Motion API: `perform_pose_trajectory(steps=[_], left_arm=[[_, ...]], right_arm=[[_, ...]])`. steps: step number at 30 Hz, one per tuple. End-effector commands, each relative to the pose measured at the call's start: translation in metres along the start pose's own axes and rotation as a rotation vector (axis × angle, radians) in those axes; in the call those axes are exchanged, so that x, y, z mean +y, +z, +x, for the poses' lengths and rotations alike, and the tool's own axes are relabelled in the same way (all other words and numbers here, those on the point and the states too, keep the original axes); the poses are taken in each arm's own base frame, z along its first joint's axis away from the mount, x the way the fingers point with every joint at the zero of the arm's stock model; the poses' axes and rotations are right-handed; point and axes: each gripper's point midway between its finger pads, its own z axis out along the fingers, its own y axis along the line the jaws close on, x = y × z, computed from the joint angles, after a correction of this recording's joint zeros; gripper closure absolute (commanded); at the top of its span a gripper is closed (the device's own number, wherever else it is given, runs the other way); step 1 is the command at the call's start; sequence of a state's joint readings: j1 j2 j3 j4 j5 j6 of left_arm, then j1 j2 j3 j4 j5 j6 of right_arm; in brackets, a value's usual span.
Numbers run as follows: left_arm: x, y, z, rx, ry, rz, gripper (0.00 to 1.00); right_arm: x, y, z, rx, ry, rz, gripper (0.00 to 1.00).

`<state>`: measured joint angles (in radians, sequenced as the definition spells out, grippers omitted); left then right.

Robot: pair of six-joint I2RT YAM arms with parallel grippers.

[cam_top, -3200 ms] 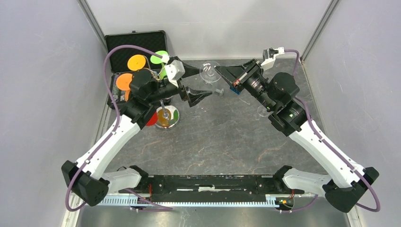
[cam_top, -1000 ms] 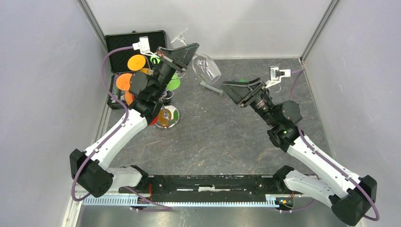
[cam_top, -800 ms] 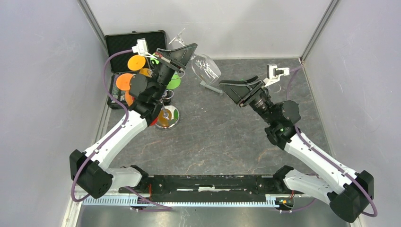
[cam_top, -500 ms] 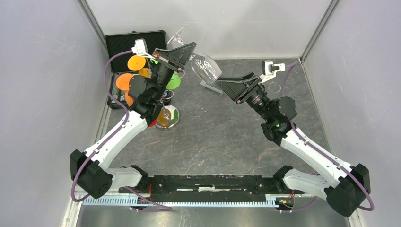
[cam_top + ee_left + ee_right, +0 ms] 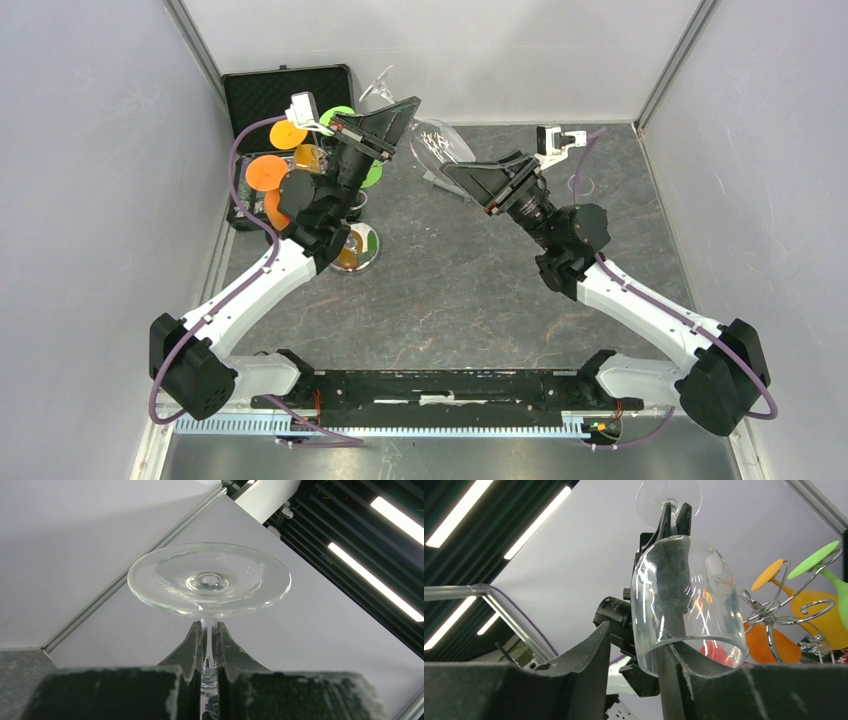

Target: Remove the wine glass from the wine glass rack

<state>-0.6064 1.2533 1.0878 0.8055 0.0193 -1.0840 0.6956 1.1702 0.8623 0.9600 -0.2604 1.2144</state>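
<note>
The wine glass [image 5: 437, 143] is off the wine glass rack [image 5: 356, 248] and held in the air over the far middle of the table [image 5: 450, 300], tilted with its foot toward the far wall and its bowl toward the right. The left gripper [image 5: 209, 635] is clamped on the stem just under the foot, its jaws almost together. Half a second ago the right gripper [image 5: 634, 642] stood a little to the right of the bowl. It has since come left and its jaws, partly open, are now at the bowl's rim, though whether they touch the glass cannot be told. There is one clear glass in hold, one rack and one black case [image 5: 270, 90]. The coloured glasses [image 5: 265, 170] on the rack show at least two orange feet and two green. The glass hangs close to the far wall, with the case and rack to its left. The widest stretch of table lies nearer, between the two arms.
</note>
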Motion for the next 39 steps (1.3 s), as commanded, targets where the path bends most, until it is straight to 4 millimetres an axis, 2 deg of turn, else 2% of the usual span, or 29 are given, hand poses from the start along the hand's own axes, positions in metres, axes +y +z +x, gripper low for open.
perform_pose_trajectory(steps=[1, 4, 7, 9, 13, 14, 18, 19, 23, 25, 29, 32, 37, 39], left_arm=[[-0.026, -0.006, -0.016, -0.069, 0.036, 0.073, 0.98], [-0.025, -0.01, -0.018, -0.083, 0.036, 0.066, 0.98], [-0.028, -0.013, -0.02, -0.084, 0.038, 0.067, 0.95], [-0.027, -0.015, -0.02, -0.079, 0.038, 0.054, 0.9], [-0.026, -0.019, -0.018, -0.068, 0.052, 0.047, 0.89], [-0.026, -0.021, -0.018, -0.068, 0.052, 0.046, 0.88], [-0.023, -0.022, -0.016, -0.065, 0.037, 0.039, 0.82], [-0.024, -0.023, -0.015, -0.063, 0.036, 0.04, 0.78], [-0.023, -0.026, -0.016, -0.062, 0.045, 0.035, 0.55], [-0.027, -0.029, -0.015, -0.053, 0.067, 0.047, 0.38], [-0.035, -0.03, -0.009, 0.006, 0.126, 0.068, 0.17], [-0.032, -0.034, -0.005, 0.028, 0.154, 0.057, 0.01], [-0.012, -0.038, 0.005, 0.118, 0.28, -0.035, 0.0], [-0.002, -0.042, 0.008, 0.147, 0.331, -0.07, 0.0]], right_arm=[[0.037, 0.006, -0.015, -0.066, 0.016, -0.124, 0.64], [0.031, 0.004, -0.017, -0.089, 0.009, -0.102, 0.73], [0.03, 0.005, -0.021, -0.111, -0.028, -0.089, 0.76], [0.028, 0.01, -0.022, -0.114, -0.054, -0.07, 0.75], [0.019, 0.014, -0.02, -0.108, -0.062, -0.034, 0.69], [0.016, 0.013, -0.02, -0.112, -0.055, -0.032, 0.71], [0.011, 0.011, -0.021, -0.139, -0.037, -0.031, 0.93], [0.009, 0.011, -0.02, -0.137, -0.036, -0.029, 0.99], [0.009, 0.011, -0.021, -0.144, -0.06, -0.027, 1.0], [0.011, 0.01, -0.025, -0.159, -0.087, -0.027, 1.0], [0.017, 0.011, -0.035, -0.193, -0.152, -0.025, 1.0], [0.02, 0.012, -0.041, -0.21, -0.195, -0.021, 1.0], [0.02, 0.013, -0.054, -0.228, -0.327, 0.047, 1.0], [0.012, 0.012, -0.061, -0.212, -0.414, 0.129, 1.0]])
